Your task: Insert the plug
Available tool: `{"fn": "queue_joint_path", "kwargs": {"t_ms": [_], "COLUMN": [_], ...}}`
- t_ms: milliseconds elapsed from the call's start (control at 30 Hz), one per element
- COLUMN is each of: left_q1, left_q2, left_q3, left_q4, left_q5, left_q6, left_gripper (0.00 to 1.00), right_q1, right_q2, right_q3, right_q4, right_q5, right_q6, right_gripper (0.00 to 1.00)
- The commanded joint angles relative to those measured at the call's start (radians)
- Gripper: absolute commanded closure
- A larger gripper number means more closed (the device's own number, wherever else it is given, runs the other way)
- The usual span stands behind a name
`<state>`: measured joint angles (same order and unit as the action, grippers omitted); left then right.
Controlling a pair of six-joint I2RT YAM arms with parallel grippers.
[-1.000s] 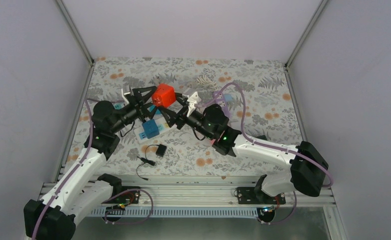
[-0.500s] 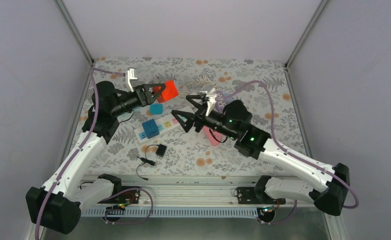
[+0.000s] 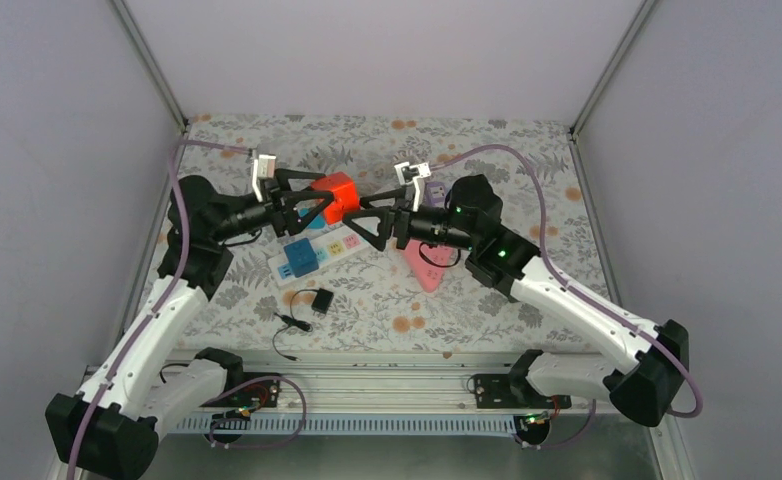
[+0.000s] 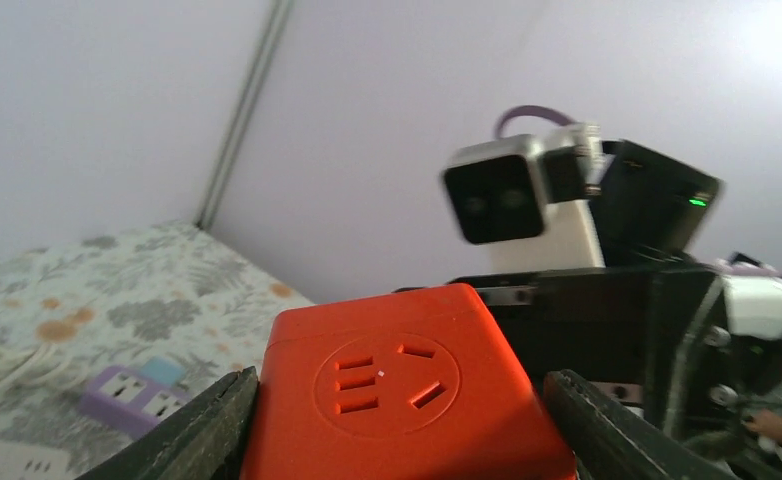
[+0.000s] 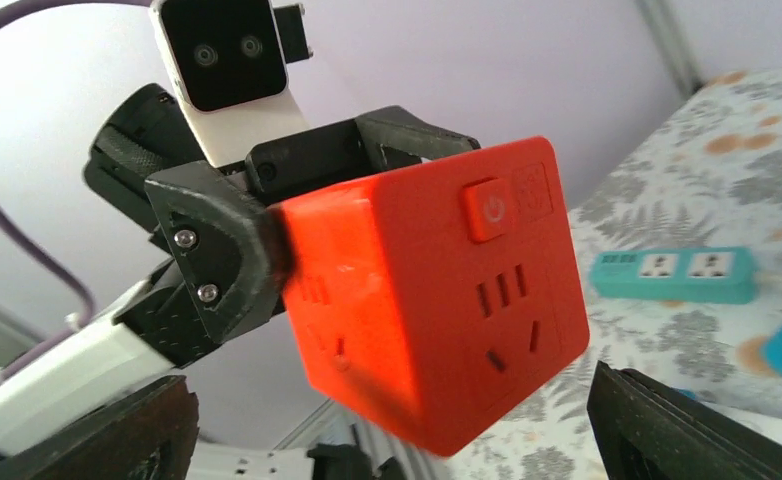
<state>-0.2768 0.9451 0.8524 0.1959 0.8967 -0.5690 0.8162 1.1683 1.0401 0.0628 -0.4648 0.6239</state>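
My left gripper [image 3: 319,200] is shut on a red cube socket [image 3: 334,196] and holds it above the table. In the left wrist view the cube [image 4: 407,395] fills the space between my fingers [image 4: 207,430], a socket face towards the camera. My right gripper [image 3: 369,216] is open and empty, just right of the cube and facing it. In the right wrist view the cube [image 5: 437,290] hangs close in front, with my right fingertips [image 5: 697,430] spread wide below it. A black plug [image 3: 321,300] with a thin cable lies on the table near the front.
A white power strip [image 3: 329,246] with a blue cube [image 3: 302,258] on it lies under the grippers. A pink block [image 3: 422,268] lies by the right arm. A teal strip [image 5: 677,275] lies on the floral cloth. A purple strip [image 4: 132,392] lies further back.
The left gripper has lifted the red cube a little higher. The right gripper has moved up and slightly right to face the cube closely.
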Motion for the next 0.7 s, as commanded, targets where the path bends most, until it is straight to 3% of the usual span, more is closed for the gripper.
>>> {"fn": "queue_joint_path", "kwargs": {"t_ms": [0,133,333,500,667], "left_q1": [0.001,0.002,-0.001,-0.002,-0.002], "left_q2": [-0.046,-0.044,-0.023,0.004,-0.015], "left_q3": [-0.03,-0.065,-0.08,-0.106,-0.101], "left_q4": [0.224,0.405,0.577,0.711,0.63], "left_q5": [0.119,0.159,0.125,0.114,0.067], "left_q6": [-0.087,-0.237,-0.382,-0.469,-0.401], "left_gripper": [0.52,0.52,0.52,0.52,0.52], "right_q1": [-0.008,-0.007,-0.002,0.004,0.005], "right_q2": [0.022,0.029,0.058,0.129,0.131], "right_q3": [0.009,-0.027,-0.056,0.028,0.016], "right_q4": [0.141,0.36,0.706,0.594,0.451], "right_q5": [-0.204,-0.29,-0.24,-0.205,-0.052], "right_q6": [0.083,0.158,0.309,0.293,0.238], "right_gripper": [0.0,0.0,0.04,0.0,0.0]}}
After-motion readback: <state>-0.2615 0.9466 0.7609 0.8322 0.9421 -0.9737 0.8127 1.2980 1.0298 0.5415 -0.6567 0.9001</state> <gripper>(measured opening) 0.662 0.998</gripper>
